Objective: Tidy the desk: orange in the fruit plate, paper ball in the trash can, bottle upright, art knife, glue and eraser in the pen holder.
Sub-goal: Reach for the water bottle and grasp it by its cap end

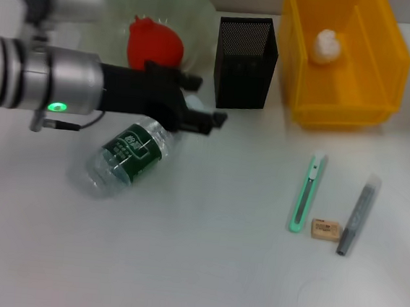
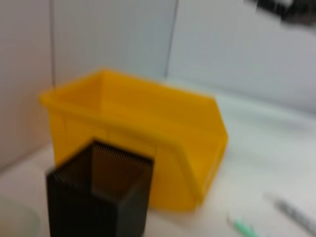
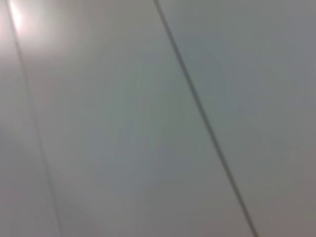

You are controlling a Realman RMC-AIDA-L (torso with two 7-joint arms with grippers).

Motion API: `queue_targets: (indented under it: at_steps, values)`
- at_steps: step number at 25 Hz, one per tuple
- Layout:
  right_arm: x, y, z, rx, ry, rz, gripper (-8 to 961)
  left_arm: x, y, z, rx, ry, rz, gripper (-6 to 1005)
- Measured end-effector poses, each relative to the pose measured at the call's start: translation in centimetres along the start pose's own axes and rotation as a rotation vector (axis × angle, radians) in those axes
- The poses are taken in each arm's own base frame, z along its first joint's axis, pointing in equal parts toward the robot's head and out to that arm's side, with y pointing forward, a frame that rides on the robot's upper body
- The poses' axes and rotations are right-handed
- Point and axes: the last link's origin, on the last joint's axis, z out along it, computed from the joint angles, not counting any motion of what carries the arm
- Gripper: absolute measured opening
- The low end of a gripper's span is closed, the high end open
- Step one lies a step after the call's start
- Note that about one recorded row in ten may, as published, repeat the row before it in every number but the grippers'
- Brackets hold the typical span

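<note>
Desk: white, all items borne on it.
Trash can: yellow bin, far right; paper ball contained.
Fruit plate: clear, far left; orange held inside.
Left gripper: extended over bottle's top end; fingers are apart.
Bottle: laid on side, green label.
Pen holder: black mesh, upright between plate and bin.
Art knife, glue, eraser: 3 items laid on desk, right; eraser between other 2.
Right gripper: not seen.

Open white desk lies before the fallen clear plastic bottle; the black mesh pen holder stands close behind it.
</note>
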Motion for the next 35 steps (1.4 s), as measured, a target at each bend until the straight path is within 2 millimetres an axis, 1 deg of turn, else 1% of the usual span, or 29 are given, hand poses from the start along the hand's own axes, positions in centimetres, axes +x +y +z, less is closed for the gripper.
queue_targets:
  at_steps: [1, 2, 3, 5, 6, 7, 10, 15, 17, 20, 22, 27, 35]
  values:
    - [0.1, -0.1, -0.4, 0.015, -0.004, 0.001, 692, 0.5, 0.2, 0.7, 0.003, -0.055, 0.01, 785]
    - [0.4, -0.4, -1.5, 0.05, -0.012, 0.003, 692, 0.9, 0.4, 1.2, 0.009, -0.1, 0.023, 785]
    - [0.5, -0.5, -2.0, 0.065, -0.016, 0.001, 692, 1.6, 0.6, 2.3, 0.023, -0.169, 0.039, 785]
    - [0.6, -0.6, -2.9, 0.086, -0.023, -0.003, 692, 2.2, 0.4, 3.3, 0.061, -0.239, 0.057, 785]
    - [0.7, -0.6, -3.6, 0.101, -0.03, -0.002, 692, 2.7, 0.3, 4.2, 0.111, -0.287, 0.086, 784]
    - [0.7, -0.6, -3.6, 0.101, -0.03, -0.002, 692, 2.7, 0.3, 4.2, 0.111, -0.287, 0.086, 784]
    - [0.9, -0.7, -4.3, 0.122, -0.04, -0.002, 692, 3.0, 0.2, 5.2, 0.192, -0.332, 0.13, 784]
    - [1.1, -0.7, -4.6, 0.133, -0.041, -0.003, 692, 3.2, 0.1, 5.7, 0.247, -0.354, 0.154, 783]
    - [1.3, -0.7, -4.7, 0.137, -0.042, -0.001, 692, 3.3, 0.0, 6.2, 0.283, -0.377, 0.169, 783]
    - [1.4, -0.6, -4.6, 0.139, -0.044, 0.003, 692, 3.2, 0.0, 6.4, 0.29, -0.381, 0.174, 777]
    - [1.5, -0.6, -4.5, 0.142, -0.043, 0.006, 692, 3.0, 0.0, 6.9, 0.304, -0.394, 0.185, 773]
    - [1.5, -0.6, -4.5, 0.142, -0.043, 0.005, 692, 2.4, -0.4, 7.3, 0.319, -0.411, 0.19, 763]
    - [1.8, -0.6, -4.6, 0.146, -0.041, 0.017, 692, 2.0, -0.8, 7.7, 0.332, -0.419, 0.195, 748]
